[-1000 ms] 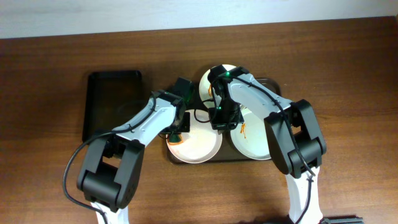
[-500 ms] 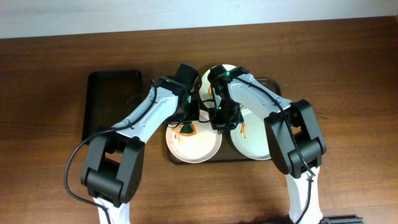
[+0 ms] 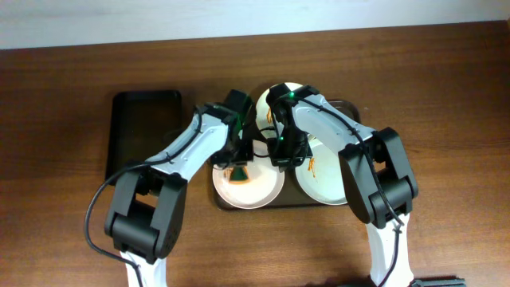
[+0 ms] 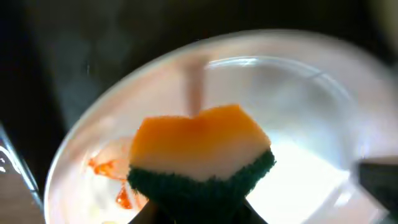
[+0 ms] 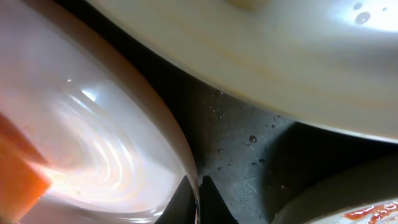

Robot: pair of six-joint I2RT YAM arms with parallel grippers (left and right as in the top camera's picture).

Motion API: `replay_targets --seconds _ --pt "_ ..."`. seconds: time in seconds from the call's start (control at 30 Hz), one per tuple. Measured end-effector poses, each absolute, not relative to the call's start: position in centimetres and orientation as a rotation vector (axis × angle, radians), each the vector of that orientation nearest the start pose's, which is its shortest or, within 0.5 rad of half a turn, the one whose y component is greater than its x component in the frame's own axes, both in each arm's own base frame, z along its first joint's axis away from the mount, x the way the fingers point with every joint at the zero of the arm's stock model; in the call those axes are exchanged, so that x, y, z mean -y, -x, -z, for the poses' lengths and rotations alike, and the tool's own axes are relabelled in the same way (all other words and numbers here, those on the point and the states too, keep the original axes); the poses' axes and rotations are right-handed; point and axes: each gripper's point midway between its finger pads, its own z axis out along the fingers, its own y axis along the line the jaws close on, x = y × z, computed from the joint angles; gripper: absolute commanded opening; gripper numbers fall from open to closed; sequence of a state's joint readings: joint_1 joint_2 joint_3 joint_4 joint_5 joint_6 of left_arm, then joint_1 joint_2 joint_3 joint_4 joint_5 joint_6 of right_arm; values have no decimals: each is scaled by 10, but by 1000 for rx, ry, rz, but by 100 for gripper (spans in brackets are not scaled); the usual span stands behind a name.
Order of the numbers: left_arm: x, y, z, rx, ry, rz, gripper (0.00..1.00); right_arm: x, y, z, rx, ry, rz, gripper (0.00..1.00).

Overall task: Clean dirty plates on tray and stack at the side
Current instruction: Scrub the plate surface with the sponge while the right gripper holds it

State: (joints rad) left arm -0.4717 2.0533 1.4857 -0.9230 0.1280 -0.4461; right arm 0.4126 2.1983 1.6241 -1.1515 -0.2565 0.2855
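Observation:
Three white plates lie on the dark brown tray (image 3: 348, 104): a front-left plate (image 3: 259, 188), a back plate (image 3: 265, 104) and a right plate (image 3: 327, 182) with an orange smear. My left gripper (image 3: 239, 169) is shut on the green-and-orange sponge (image 4: 199, 155) and presses it onto the front-left plate (image 4: 298, 112), next to orange smears (image 4: 106, 177). My right gripper (image 3: 285, 158) is shut on that plate's rim (image 5: 186, 163), pinching it between its fingertips (image 5: 198, 196).
A smaller black tray (image 3: 142, 131) lies to the left on the wooden table. The right plate's smear shows in the right wrist view (image 5: 373, 213). The back plate's underside (image 5: 280, 56) is above the tray floor (image 5: 242, 149).
My left gripper swept the sponge from the plate's left side to its back edge, then forward toward its middle. The right gripper stayed still on the rim.

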Motion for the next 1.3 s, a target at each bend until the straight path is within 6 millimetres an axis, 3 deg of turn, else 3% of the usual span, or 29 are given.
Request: replay_targets --seconds 0.13,0.4,0.73,0.8,0.93,1.07,1.2,1.3 --pt "211 -365 -45 -3062 -78 267 29 -191 -327 -7 -3354 180 -318 4" --pt "208 -359 -44 -3086 -81 252 30 -191 -327 -7 -3354 180 -318 5" --pt "214 -374 -36 -3009 -90 284 35 -191 -327 -7 -3353 180 -318 5" --pt "212 -373 -31 -3009 -89 274 31 -191 -327 -7 -3353 179 -318 5" --pt "209 -368 -23 -3018 -98 261 0 -191 -327 -7 -3353 180 -318 5" --pt "211 -367 -23 -3023 -106 281 0 -191 -327 -7 -3353 180 -318 5" --pt "232 -351 -28 -3079 -123 497 0 -191 -327 -7 -3353 179 -318 5" --pt "227 -339 -26 -3135 -113 484 0 -191 -327 -7 -3353 180 -318 5"
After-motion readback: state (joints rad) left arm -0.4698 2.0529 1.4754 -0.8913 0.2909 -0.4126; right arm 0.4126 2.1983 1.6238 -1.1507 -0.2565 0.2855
